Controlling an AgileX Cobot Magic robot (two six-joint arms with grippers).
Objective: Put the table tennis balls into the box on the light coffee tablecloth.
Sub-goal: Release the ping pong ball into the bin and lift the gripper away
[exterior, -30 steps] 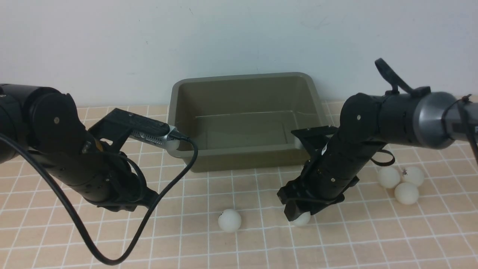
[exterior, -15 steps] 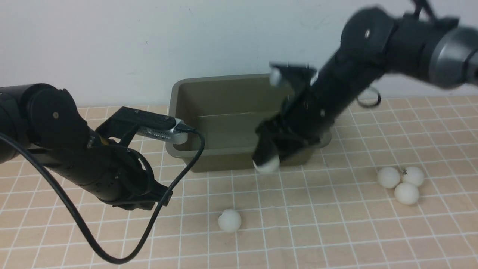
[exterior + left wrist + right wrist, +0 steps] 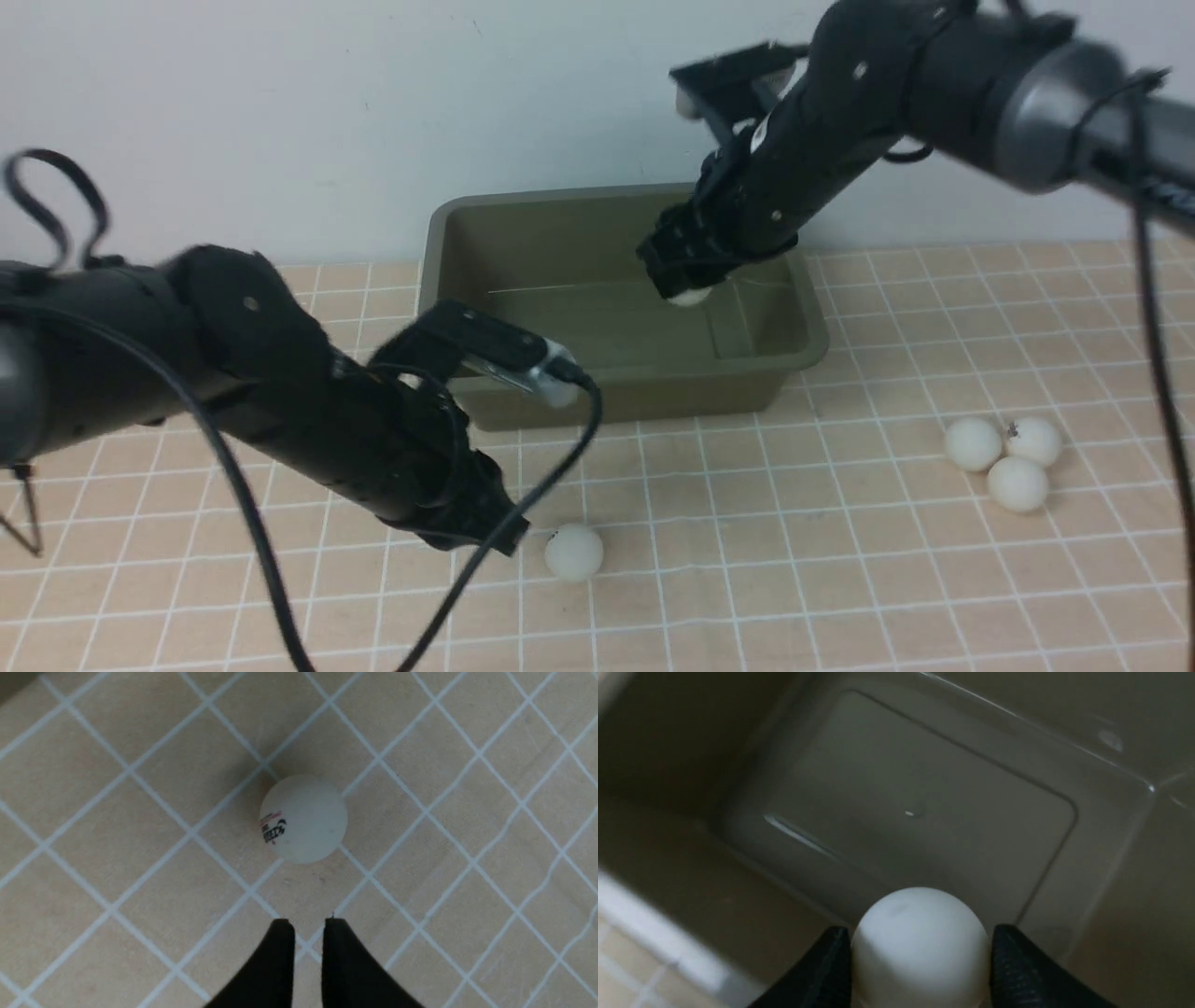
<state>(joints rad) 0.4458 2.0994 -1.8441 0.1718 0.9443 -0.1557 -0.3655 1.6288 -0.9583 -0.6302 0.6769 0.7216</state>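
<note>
I'm looking at two black robot arms over one work surface, and that reads as a robot test bench, in a lab or similar room. Behind it there's a plain pale wall (image 3: 327,112), close up against the surface. Down here, a tan cloth with a white grid (image 3: 934,579) covers the whole work area. Which building or wider room this is, I can't tell from here.

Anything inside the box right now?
No ball shows on the visible part of the box's floor; one ball is in the right fingers above it. The nearest stretch is hidden.
</note>
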